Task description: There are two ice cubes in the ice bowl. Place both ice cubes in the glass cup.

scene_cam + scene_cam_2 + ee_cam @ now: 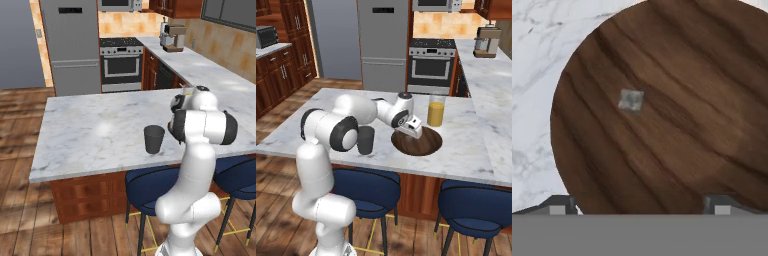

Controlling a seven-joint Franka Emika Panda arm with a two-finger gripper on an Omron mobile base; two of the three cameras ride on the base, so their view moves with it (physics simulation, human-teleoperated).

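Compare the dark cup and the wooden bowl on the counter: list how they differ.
The cup is dark grey; the bowl is brown with a wood grain. The cup is tall and narrow, slightly tapered; the bowl is wide and shallow, much broader. The cup stands left of the arm's wrist in the right base view; the bowl lies under the open claw, with one ice cube in sight inside. Both sit on the marble counter.

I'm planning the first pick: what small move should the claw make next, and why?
Probably shift toward the ice cube and descend. The claw hangs open over the ice bowl, holding nothing, and the cube lies off-centre from its fingertips.
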